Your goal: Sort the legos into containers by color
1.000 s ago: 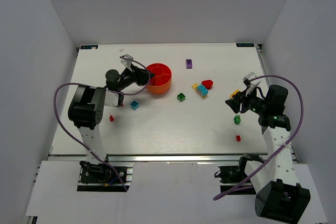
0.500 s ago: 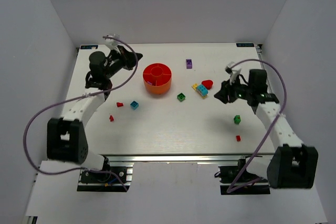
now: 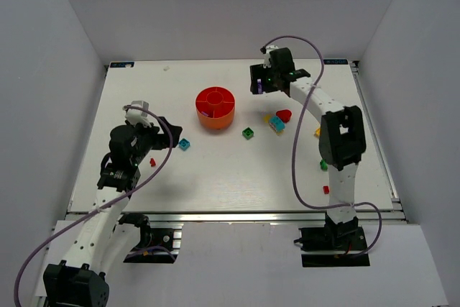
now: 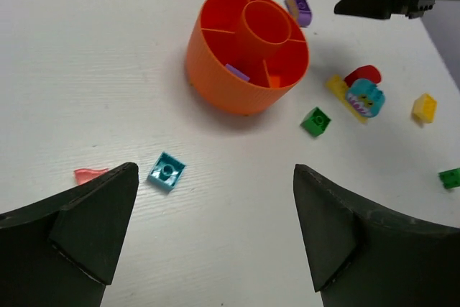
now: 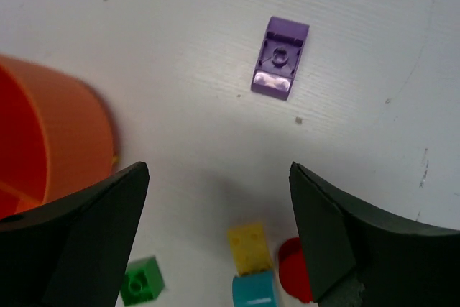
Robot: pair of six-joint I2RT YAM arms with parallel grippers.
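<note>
The right gripper (image 5: 215, 206), jaws apart and empty, points at the purple brick (image 5: 279, 67) right of the bowl (image 3: 215, 108), likely lining up a pick. The left gripper (image 4: 214, 206), likewise spread and empty, faces the cyan brick (image 4: 166, 171) near the bowl.

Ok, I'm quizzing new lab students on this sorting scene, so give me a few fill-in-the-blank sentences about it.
1. The lone brick ahead of the open right gripper is ____.
2. The square brick lying between the orange bowl and the open left gripper is ____.
3. The flat brick inside the orange bowl is ____.

Missing words: purple; cyan; purple.
</note>
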